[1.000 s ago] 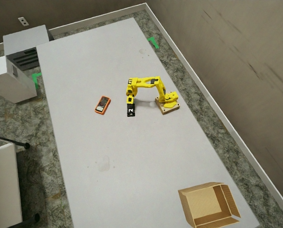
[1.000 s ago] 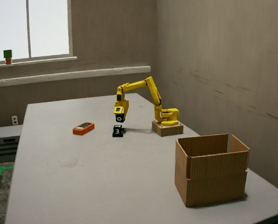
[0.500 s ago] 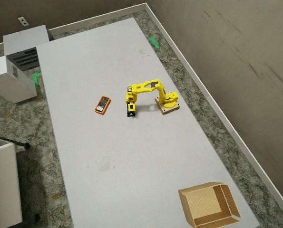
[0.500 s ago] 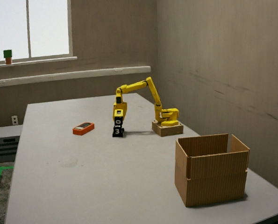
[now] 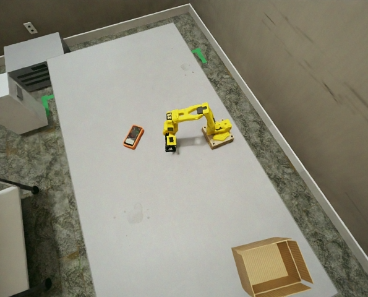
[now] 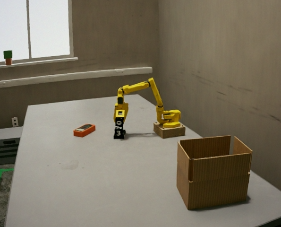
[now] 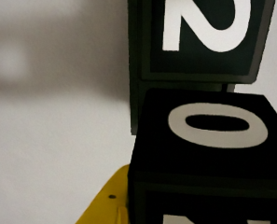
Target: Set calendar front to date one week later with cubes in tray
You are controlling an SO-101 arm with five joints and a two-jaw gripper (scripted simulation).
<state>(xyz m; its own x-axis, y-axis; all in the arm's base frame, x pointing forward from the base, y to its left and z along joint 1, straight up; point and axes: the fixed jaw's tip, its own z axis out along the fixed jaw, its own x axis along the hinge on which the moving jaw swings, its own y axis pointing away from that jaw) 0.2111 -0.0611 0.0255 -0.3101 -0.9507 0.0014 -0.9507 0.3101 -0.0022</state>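
The surface (image 5: 120, 179) (image 6: 94, 176) (image 7: 49, 154) extends beneath the jaws. The box (image 5: 265, 263) (image 6: 218, 180) stands well apart from them; the meter (image 5: 133, 137) (image 6: 84, 130) lies nearer. Below the jaws, the tray (image 6: 115, 137) carries the "3" cube (image 6: 118, 133) (image 7: 200, 63), "2" upward. The jaws are clenched on the "0" cube (image 6: 119, 122) (image 7: 208, 161).

Orange-cased meter (image 5: 133, 137) (image 6: 84, 130) left of centre on bench (image 5: 151, 198) (image 6: 98, 176); open cardboard box (image 5: 266, 265) (image 6: 218, 183), lower right.

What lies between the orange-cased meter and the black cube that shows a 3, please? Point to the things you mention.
Only bare tabletop (image 6: 104, 133) separates the meter (image 6: 84, 130) from that cube (image 6: 118, 133), as the exterior view shows.
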